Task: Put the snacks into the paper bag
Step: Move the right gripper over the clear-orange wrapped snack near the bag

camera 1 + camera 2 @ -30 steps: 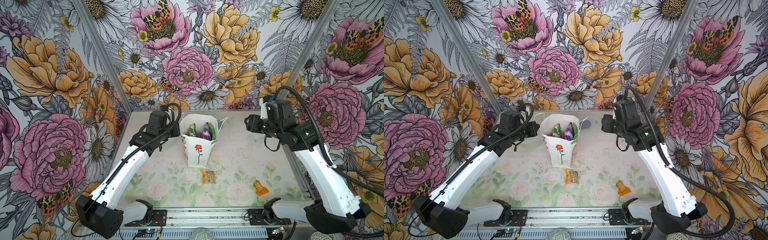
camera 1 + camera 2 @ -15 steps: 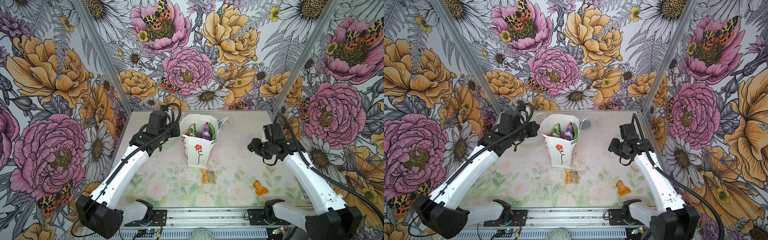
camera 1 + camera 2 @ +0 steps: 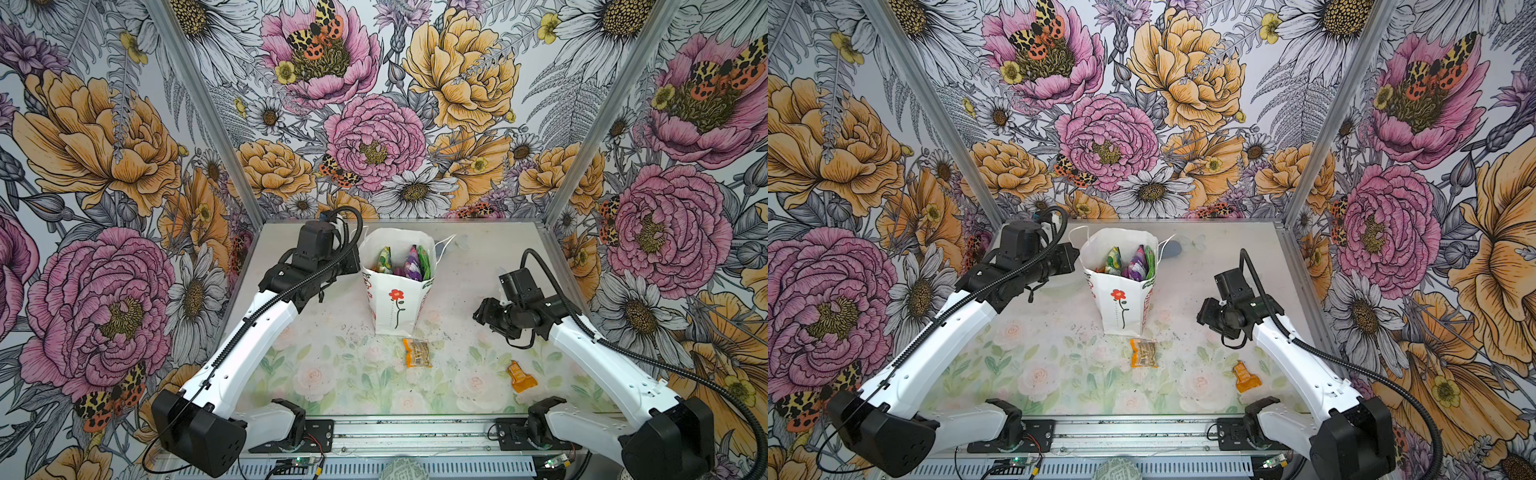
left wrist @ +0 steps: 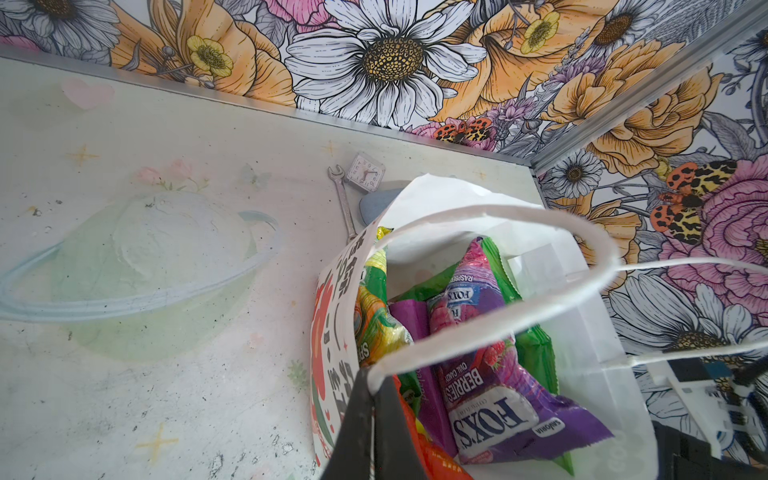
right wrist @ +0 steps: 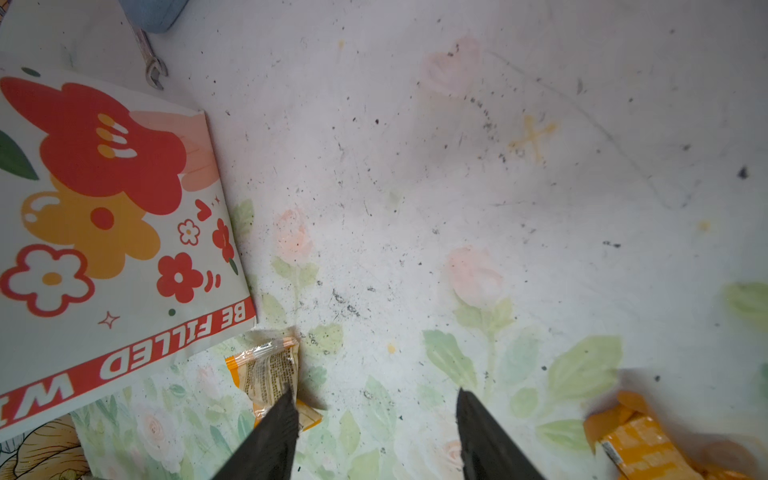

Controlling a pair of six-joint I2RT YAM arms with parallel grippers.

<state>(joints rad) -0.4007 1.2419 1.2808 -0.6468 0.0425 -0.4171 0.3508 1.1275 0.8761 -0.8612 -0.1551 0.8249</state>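
Two orange packets (image 3: 417, 352) (image 3: 521, 377) lie outside the one upright paper bag (image 3: 392, 307).

Purple candy bag (image 4: 498, 395) reads "FOX'S BERRIES"; paper bag (image 5: 104, 291) side band reads "BE FILLED"

A metal wrench (image 4: 344, 203) lies flat on the table (image 4: 166, 395), its open end just beside a small square clock (image 4: 365, 173). A blue-grey oval case (image 4: 373, 206), partly hidden, sits next to the wrench's shaft; floral walls (image 3: 374, 124) surround them.
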